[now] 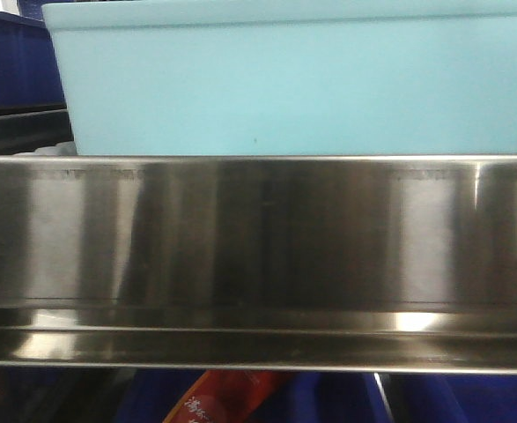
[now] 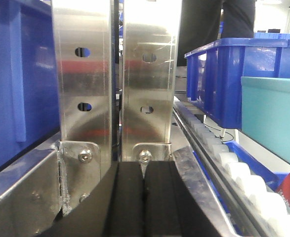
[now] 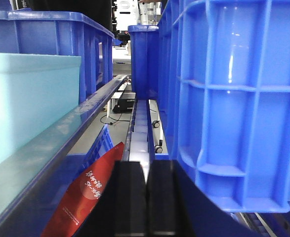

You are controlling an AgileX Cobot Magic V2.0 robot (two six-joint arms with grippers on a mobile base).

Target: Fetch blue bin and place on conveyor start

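The pale turquoise blue bin [image 1: 293, 84] fills the top of the front view, resting just behind a shiny steel rail [image 1: 258, 256]. Its wall also shows at the right edge of the left wrist view as the blue bin [image 2: 273, 118], and at the left of the right wrist view as the blue bin [image 3: 28, 98]. My left gripper [image 2: 144, 197] is shut with nothing in it, low beside the steel posts and left of the bin. My right gripper [image 3: 147, 197] is shut and empty too, right of the bin. The conveyor start is out of view.
Dark blue ribbed bins [image 3: 233, 98] crowd the right gripper's right side, and another dark blue bin [image 2: 233, 74] stands behind the turquoise one. White rollers [image 2: 243, 173] run along the rail. Two steel posts [image 2: 115, 74] stand ahead of the left gripper. A red packet [image 3: 85, 192] lies below.
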